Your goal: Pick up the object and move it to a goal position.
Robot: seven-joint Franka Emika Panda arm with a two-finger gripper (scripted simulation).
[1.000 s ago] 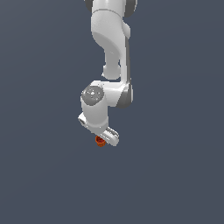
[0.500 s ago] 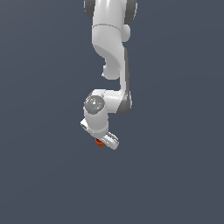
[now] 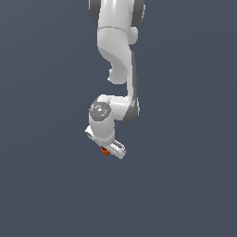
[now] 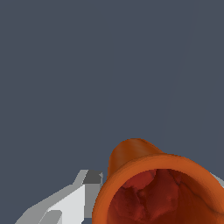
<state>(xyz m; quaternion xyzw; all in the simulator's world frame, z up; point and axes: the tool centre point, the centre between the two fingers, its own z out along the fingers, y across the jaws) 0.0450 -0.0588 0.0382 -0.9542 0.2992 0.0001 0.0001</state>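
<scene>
Here, the gripper (image 3: 109,150) is clamped on the orange-red cup (image 3: 105,150), a finger (image 4: 65,203) pressing its side at 9 o'clock of the rimmed mouth (seen from the wrist). The white arm (image 3: 118,60) hangs above. Judged just grasped, not yet lifted; the next move calls for steady travel to a goal not visible.
</scene>
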